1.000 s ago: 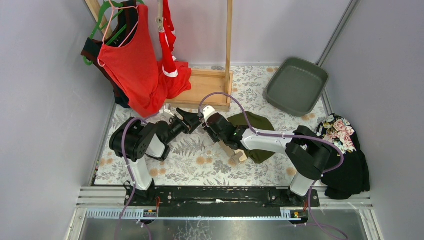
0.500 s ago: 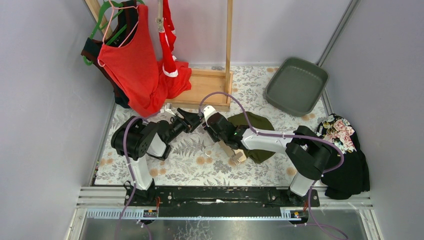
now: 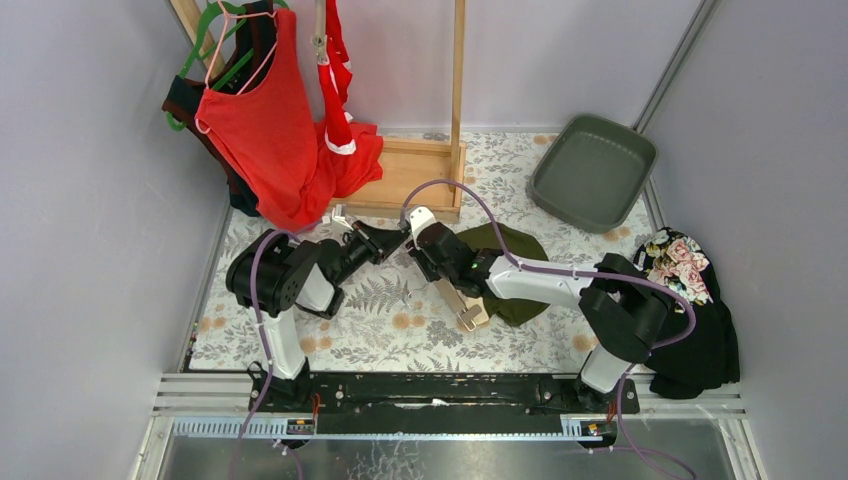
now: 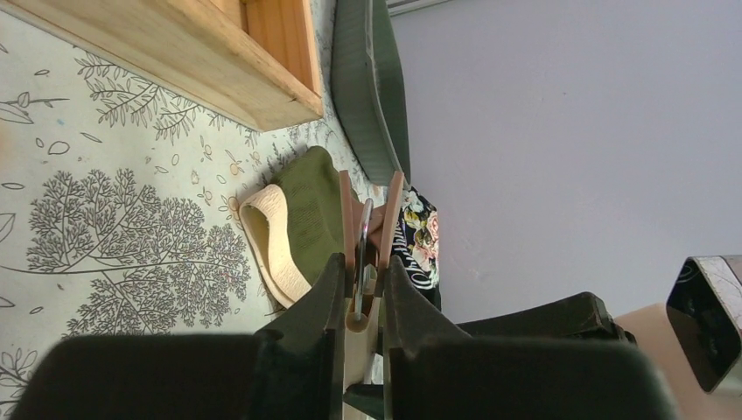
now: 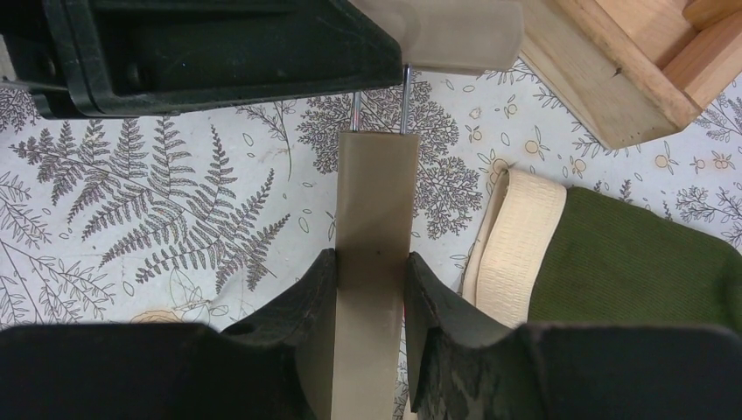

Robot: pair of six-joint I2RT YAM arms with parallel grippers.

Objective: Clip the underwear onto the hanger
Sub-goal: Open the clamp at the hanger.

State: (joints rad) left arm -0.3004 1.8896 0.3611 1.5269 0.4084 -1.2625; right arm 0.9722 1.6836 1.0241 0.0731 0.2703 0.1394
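Since a second ago the left pincer [image 4: 360,271] has gone from spread to pressed together. It now pinches the pinkish-tan clip [image 4: 391,219], with its metal spring, at one end of the beige plastic clip hanger [image 5: 374,210]. The right pincer [image 5: 369,262] holds as before, its two fingers pinching the hanger's flat bar. The bar runs straight ahead of it to the left pincer.

The dark olive green briefs [image 3: 512,248] with a ribbed cream waistband lie crumpled on the fern-printed desk [image 3: 380,330], just to the right of the right pincer and partly under its forearm. Their waistband faces the hanger bar, near it but apart from it. The bright red briefs [image 3: 338,70] with white edging hang from the wooden rack, up beyond the left pincer and well apart from it. Any lettering on them is too small to read.

The shallow pale wooden tray base [image 3: 415,170] of the rack sits just beyond both pincers. The hem of the large red tank top [image 3: 265,130] and more red cloth drape over its left end. A grey-green plastic tray [image 3: 592,170] rests tilted against the back corner, beyond and to the right of the right pincer, well apart.
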